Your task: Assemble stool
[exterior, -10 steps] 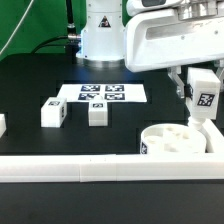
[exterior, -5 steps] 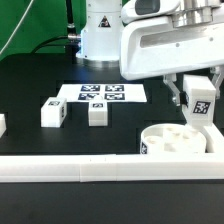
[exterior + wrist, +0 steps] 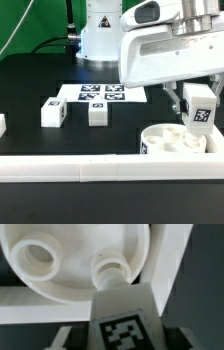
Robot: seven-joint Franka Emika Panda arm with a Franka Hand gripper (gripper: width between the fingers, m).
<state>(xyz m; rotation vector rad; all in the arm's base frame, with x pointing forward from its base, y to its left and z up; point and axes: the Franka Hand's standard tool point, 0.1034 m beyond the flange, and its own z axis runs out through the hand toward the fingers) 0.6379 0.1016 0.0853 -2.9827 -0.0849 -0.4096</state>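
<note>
The round white seat disc (image 3: 178, 141) rests at the exterior view's right, against the front rail, its sockets facing up. My gripper (image 3: 198, 112) is shut on a tagged white leg block (image 3: 199, 108) and holds it tilted just above the disc. In the wrist view the leg block (image 3: 122, 314) points its narrow end at a socket (image 3: 110, 264) of the seat disc (image 3: 60, 286); whether the tip is inside the socket is unclear. Two more leg blocks (image 3: 53, 112) (image 3: 97, 113) lie on the black table toward the exterior view's left.
The marker board (image 3: 101, 94) lies flat behind the two loose blocks. A long white rail (image 3: 90, 169) runs along the table's front edge. The robot base (image 3: 100, 35) stands at the back. A white piece (image 3: 2, 125) shows at the far left edge.
The gripper has carried the leg block toward the exterior view's left and downward, closer over the seat disc. The loose blocks and disc have not moved.
</note>
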